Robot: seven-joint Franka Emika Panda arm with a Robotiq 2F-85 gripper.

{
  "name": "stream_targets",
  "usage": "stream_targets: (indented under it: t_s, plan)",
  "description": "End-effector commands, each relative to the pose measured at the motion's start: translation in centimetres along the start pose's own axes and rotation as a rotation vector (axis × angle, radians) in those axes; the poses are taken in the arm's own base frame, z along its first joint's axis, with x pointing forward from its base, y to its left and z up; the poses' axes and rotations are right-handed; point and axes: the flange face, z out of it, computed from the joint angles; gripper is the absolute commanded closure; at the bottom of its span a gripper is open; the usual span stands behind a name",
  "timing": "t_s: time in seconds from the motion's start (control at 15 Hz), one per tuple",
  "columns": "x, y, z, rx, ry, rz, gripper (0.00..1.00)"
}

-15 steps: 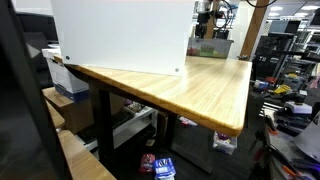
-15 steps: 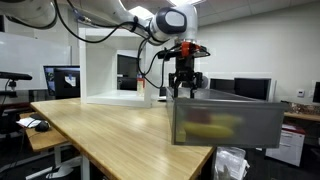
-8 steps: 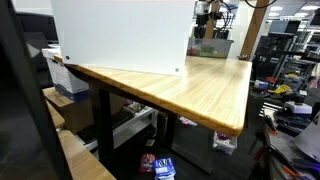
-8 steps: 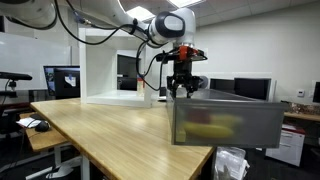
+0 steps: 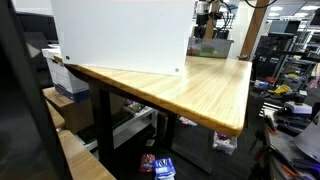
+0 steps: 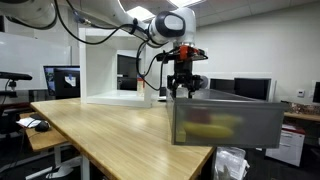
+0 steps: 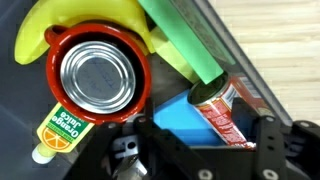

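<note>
While the hand (image 6: 180,90) hovers, fingers apart and empty, over the grey translucent plastic bin (image 6: 225,122) on the wooden desk (image 6: 100,135), the red mug with a round silver-lidded tin in it stands upright inside it, just below, beside the yellow banana (image 7: 60,25)

This is a robotics lab with office desks. Behind the gripper (image 6: 181,93) stand dark flat computer monitors (image 6: 255,88); cluttered racks of cables and equipment (image 5: 287,58) crowd off to its side.

Counter: a long wooden counter (image 6: 110,125) with a light top.
At one end: a grey bin (image 6: 225,122) sits on it.
Further back: a big white box (image 6: 100,70) stands on it.
</note>
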Motion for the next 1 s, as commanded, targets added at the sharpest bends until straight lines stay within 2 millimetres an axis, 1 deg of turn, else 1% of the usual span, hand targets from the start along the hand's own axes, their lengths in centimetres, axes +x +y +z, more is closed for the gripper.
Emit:
stream_targets:
  t_s: [0.0, 0.2, 0.27, 0.33, 0.4, 0.47, 0.53, 0.6, 0.67, 0.73, 0.87, 0.93]
  plan:
    - [-0.8, 0.7, -0.8, -0.006, 0.011, 0.006, 0.23]
    - [-1.2, 1.1, -0.9, -0.005, 0.009, 0.018, 0.29]
    - [-1.3, 1.3, -0.9, -0.005, 0.008, 0.022, 0.40]
    - [-1.4, 1.5, -0.9, -0.006, 0.009, 0.027, 0.29]
    - [-1.5, 1.6, -0.9, -0.006, 0.009, 0.030, 0.37]
    - [-1.6, 1.8, -0.9, -0.005, 0.009, 0.034, 0.40]
    - [-1.6, 1.8, -0.9, -0.003, 0.005, 0.038, 0.40]
    - [-1.7, 1.9, -0.9, -0.003, 0.005, 0.040, 0.44]
    - [-1.7, 1.9, -0.8, -0.004, 0.002, 0.040, 0.53]
    - [-1.8, 1.7, -0.6, -0.005, -0.004, 0.036, 0.69]
    - [-1.7, 1.6, -0.5, -0.005, -0.008, 0.035, 0.40]
    - [-1.7, 1.6, -0.4, -0.005, -0.008, 0.035, 0.37]
